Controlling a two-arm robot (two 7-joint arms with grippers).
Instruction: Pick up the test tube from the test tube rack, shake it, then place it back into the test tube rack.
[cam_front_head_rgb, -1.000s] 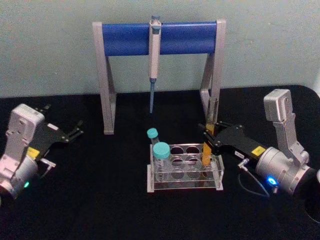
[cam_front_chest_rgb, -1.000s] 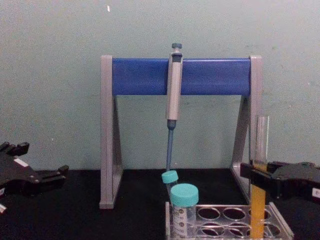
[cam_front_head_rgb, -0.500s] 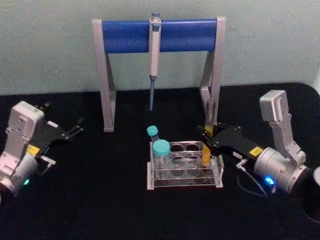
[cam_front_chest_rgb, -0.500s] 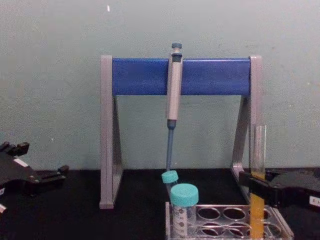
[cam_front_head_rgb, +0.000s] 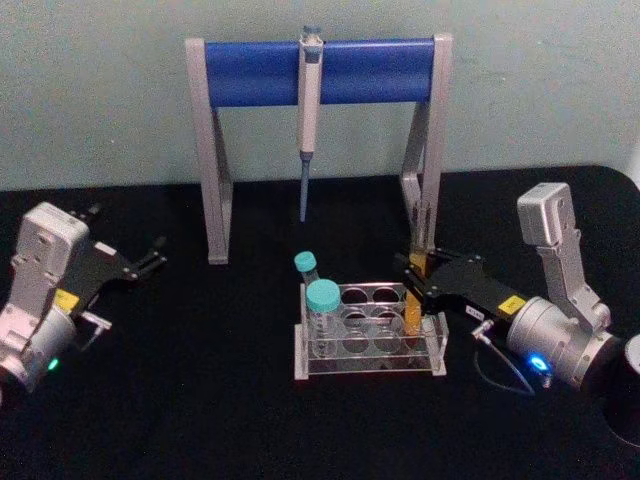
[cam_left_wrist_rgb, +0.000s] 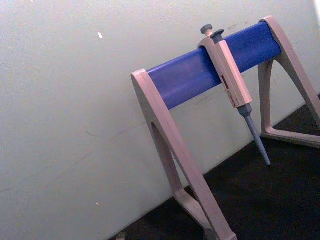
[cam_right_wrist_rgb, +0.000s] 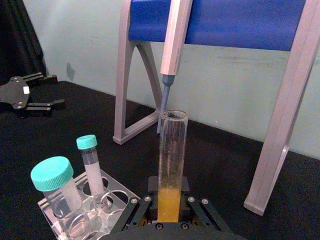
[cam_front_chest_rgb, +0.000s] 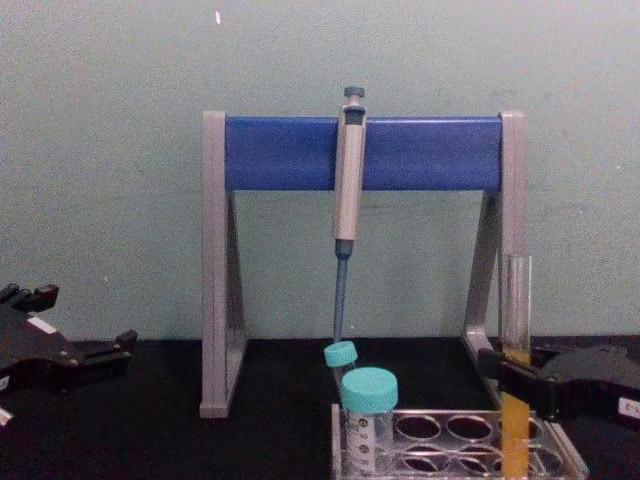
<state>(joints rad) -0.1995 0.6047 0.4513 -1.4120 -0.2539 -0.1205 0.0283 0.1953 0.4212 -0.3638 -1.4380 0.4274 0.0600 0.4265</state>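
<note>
Glass, thin and slick, the tube (cam_front_head_rgb: 413, 300) stands in the rack (cam_front_head_rgb: 370, 335) at its 3 o'clock end, right hand (cam_front_head_rgb: 414, 282) clamping mid-length level with the liquid; grip gently, it's uncapped.

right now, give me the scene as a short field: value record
test tube: upright, orange-yellow liquid, lower end down in the rack's right end
test tube rack: clear, on the black table
right end effector: shut on the test tube
left end effector: open, parked far left
capped tubes: two, teal caps, rack's left end
pipette: hanging on the blue-barred stand
</note>
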